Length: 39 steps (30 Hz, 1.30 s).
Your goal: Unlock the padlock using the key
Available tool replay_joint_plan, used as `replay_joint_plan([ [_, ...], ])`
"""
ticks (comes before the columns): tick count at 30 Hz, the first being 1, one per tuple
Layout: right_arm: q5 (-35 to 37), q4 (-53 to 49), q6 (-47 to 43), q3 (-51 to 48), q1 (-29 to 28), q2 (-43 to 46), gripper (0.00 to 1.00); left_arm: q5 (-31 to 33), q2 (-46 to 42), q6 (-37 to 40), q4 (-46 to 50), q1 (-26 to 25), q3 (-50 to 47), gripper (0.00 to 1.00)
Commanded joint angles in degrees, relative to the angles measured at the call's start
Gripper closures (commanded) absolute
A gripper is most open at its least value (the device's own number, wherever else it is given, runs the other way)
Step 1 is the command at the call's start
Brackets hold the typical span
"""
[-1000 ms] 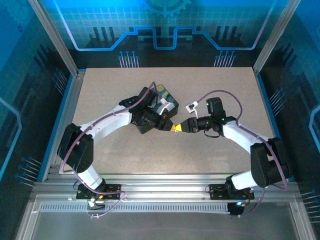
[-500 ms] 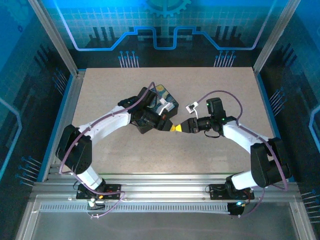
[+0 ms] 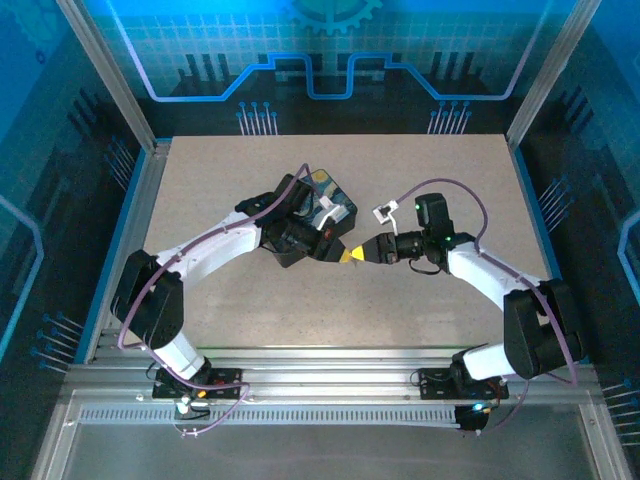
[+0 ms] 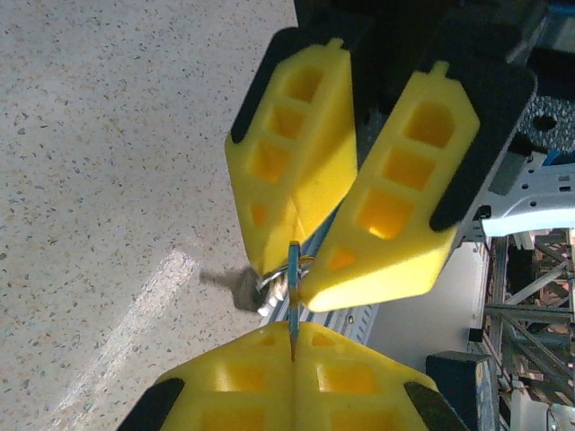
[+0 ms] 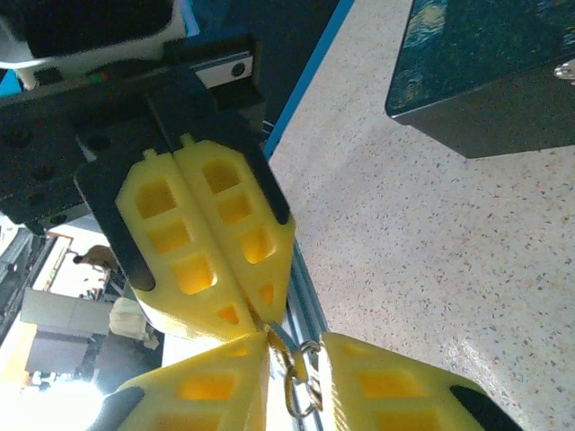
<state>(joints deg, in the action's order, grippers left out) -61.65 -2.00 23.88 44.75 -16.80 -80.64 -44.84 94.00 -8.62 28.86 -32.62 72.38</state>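
Note:
My left gripper (image 4: 294, 328) is shut on the thin blade of the key (image 4: 293, 287), held in the air above the table. Tip to tip with it, my right gripper (image 5: 292, 346) has its fingers close on either side of the key's head and its metal ring (image 5: 305, 388). From above, both sets of yellow fingertips (image 3: 350, 255) meet just right of the dark night-sky box (image 3: 335, 198). A small silver piece, apparently the padlock (image 5: 567, 70), shows on the box's side at the edge of the right wrist view.
The box (image 5: 485, 72) rests on the speckled tabletop (image 3: 440, 170), partly under my left wrist. Metal rails (image 3: 320, 385) run along the near edge and blue walls stand round the table. Open tabletop lies behind and to the right.
Hardly anything differs: both grippers stay tip to tip beside the box, and the right wrist has shifted very slightly.

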Motion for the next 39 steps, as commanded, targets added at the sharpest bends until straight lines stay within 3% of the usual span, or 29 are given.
replay_joint_plan([
  [1,-0.7,0.7,-0.5,1.0,-1.2,-0.2,0.84,-1.7,-1.5,0.8,0.0,0.1,-0.4,1.0],
  [7,-0.6,1.6,-0.3,0.9,-1.5,0.0,0.92,-2.1,-1.4,0.8,-0.1,0.1,-0.6,1.0],
  [12,0.3,-0.8,-1.6,1.7,-0.7,-0.2,0.71,-1.9,-1.5,1.1,0.3,0.1,-0.3,1.0],
  [17,0.8,0.6,-0.2,1.0,0.5,0.8,0.69,-1.7,-1.6,1.3,0.7,0.1,-0.6,1.0],
  [23,1.0,2.6,1.3,0.7,0.0,1.3,0.81,-1.8,-1.4,0.8,0.1,0.1,-0.7,1.0],
  [38,-2.8,8.1,3.5,-0.7,-1.7,1.0,1.0,-1.4,-1.2,0.9,-0.1,0.1,-0.7,1.0],
  [39,-3.2,8.5,3.8,-0.8,-1.9,0.9,1.0,-1.2,-1.1,0.7,-0.4,0.3,-0.8,0.96],
])
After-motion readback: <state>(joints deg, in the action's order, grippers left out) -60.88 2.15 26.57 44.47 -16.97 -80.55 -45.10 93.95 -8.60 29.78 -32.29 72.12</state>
